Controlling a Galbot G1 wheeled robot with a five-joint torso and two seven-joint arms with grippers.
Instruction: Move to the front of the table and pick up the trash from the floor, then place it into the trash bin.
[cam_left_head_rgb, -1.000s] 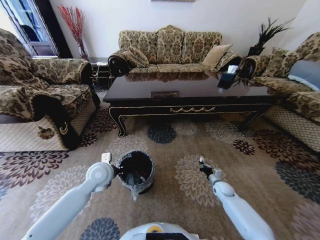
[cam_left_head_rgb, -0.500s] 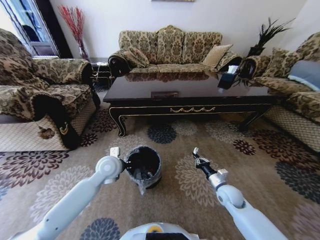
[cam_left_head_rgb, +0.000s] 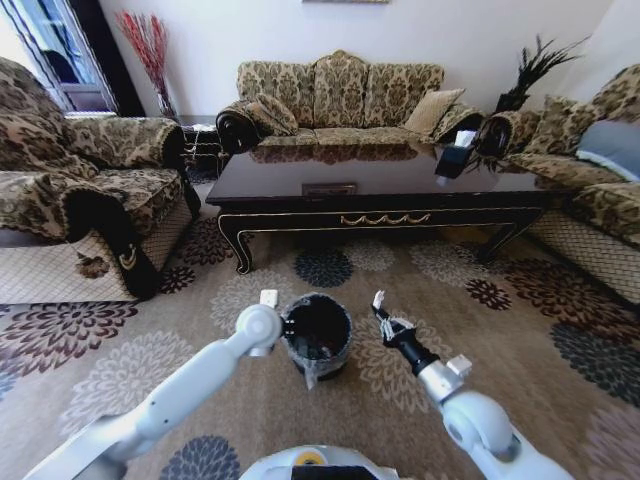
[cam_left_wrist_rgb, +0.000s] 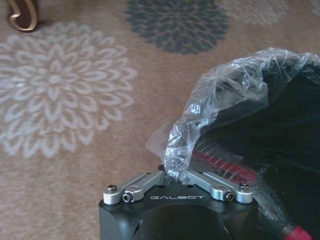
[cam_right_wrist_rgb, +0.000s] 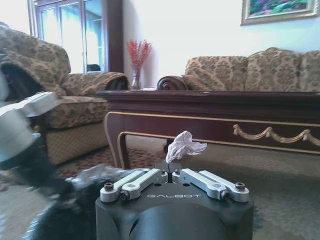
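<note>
Our right gripper pinches the crumpled white trash, just beside the trash bin. Our left gripper clamps the bin's liner. Ahead stands the table; the left wrist view shows red scraps inside.

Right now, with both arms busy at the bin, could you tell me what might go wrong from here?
1. The right hand pinches the crumpled white paper by its lower tip only; it may slip out beside the trash bin.
2. The left hand grips the clear liner at the rim, not the bin wall; a pull could tear or strip the liner, or tip the bin on the floor.
</note>
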